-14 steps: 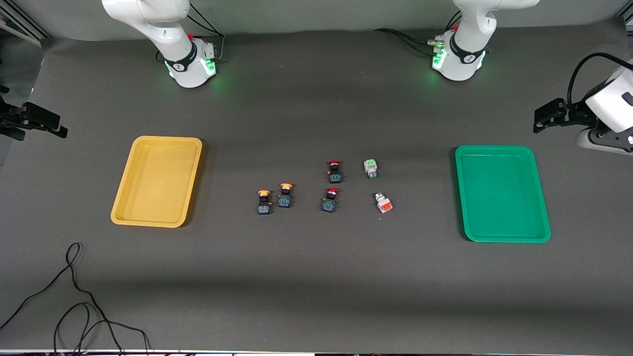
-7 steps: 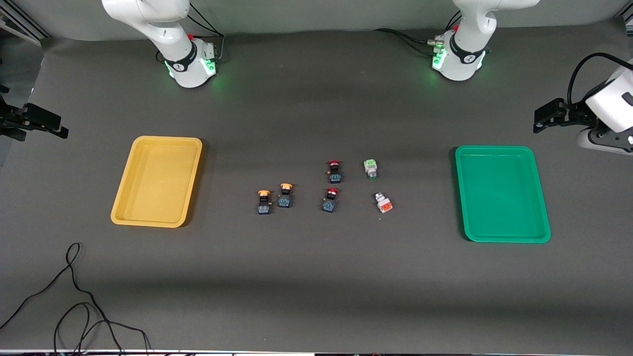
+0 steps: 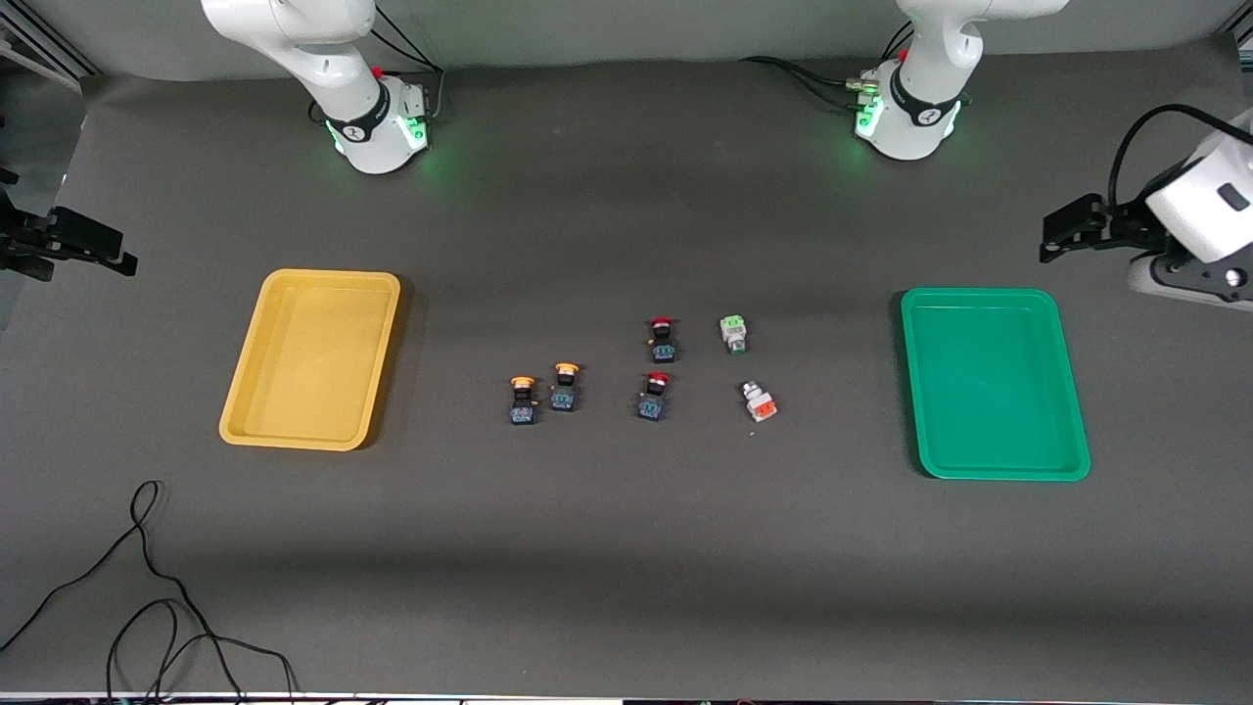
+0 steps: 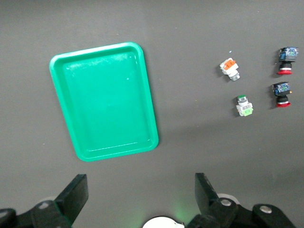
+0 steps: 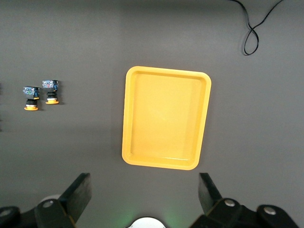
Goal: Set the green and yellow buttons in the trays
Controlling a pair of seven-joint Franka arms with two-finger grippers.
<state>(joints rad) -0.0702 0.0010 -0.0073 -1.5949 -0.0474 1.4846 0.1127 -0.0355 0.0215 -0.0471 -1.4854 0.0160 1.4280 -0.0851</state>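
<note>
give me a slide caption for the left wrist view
Open left gripper above empty green tray, whitish buttons and red-capped buttons nearby.

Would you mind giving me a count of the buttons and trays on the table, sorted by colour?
Yellow-capped buttons: 2
Red-capped buttons: 2
Whitish button with green part: 1
Whitish button with orange-red part: 1
Yellow tray: 1
Green tray: 1
Total: 8
</note>
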